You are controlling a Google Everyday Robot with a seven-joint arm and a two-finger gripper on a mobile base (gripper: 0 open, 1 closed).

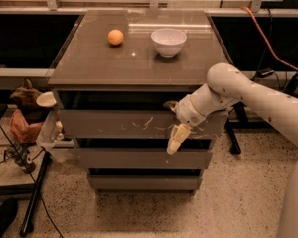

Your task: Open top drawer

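Observation:
The top drawer (114, 124) is the widest grey-brown front of the three, with pale scratch marks right of its centre. A dark gap shows between its upper edge and the cabinet top. My gripper (174, 125) sits at the right-centre of this drawer front, against its upper edge and face, on the end of the white arm (248, 95) that reaches in from the right. Part of the gripper is hidden behind the drawer's upper edge.
An orange (115, 37) and a white bowl (168, 41) stand on the cabinet top (89, 68). Two narrower drawer fronts (139, 158) lie below. A white bin with clutter (52, 133) hangs at the cabinet's left, with cables and a stand on the floor.

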